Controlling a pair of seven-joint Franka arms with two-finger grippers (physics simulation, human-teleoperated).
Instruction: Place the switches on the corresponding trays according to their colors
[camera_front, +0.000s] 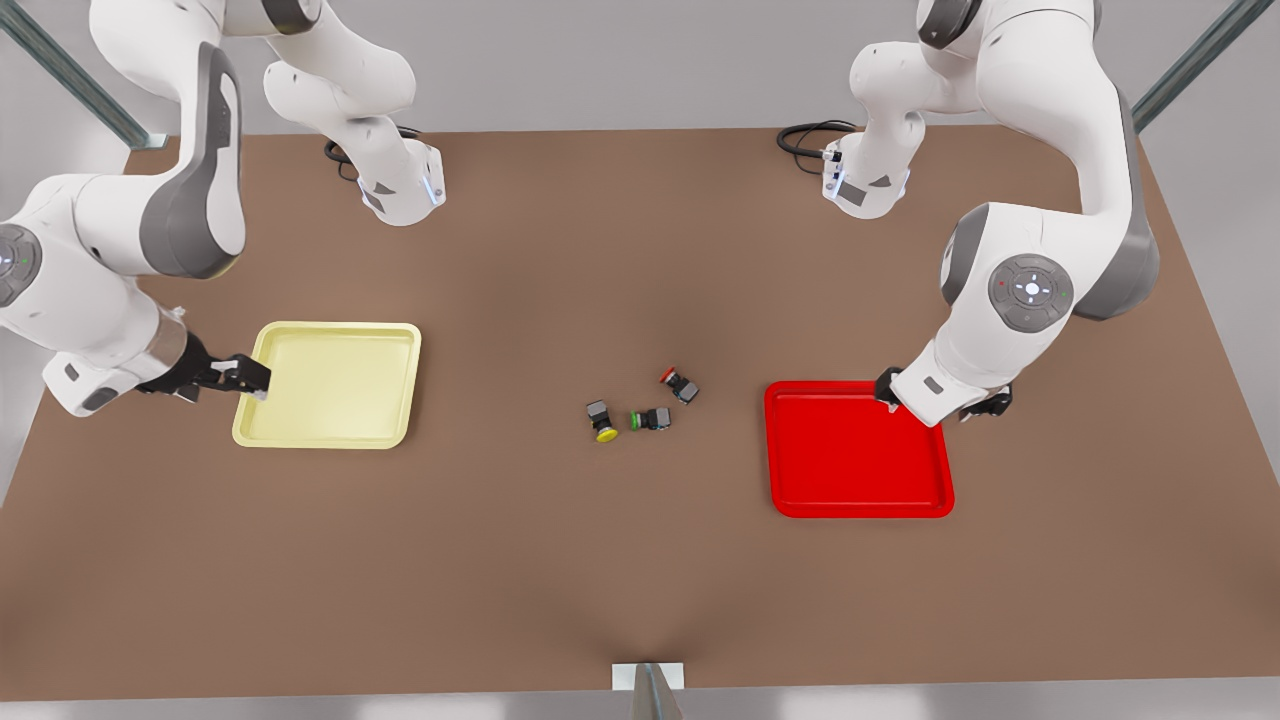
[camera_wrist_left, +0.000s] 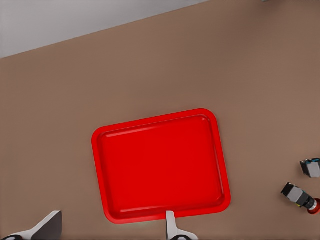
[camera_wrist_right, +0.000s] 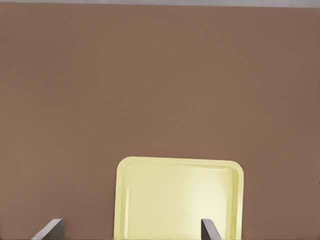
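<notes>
Even, diffuse light from overhead, moderately bright; no hard shadows. Desk (camera_front: 560, 560) shows soft darker mottling at centre and a faint dim wedge at the near edge. Red tray (camera_front: 858, 500) carries a thin highlight along its rim; yellow tray (camera_front: 330, 435) has a pale sheen inside. Edges of small objects look slightly smeared. No glare, no visible edge distortion.
</notes>
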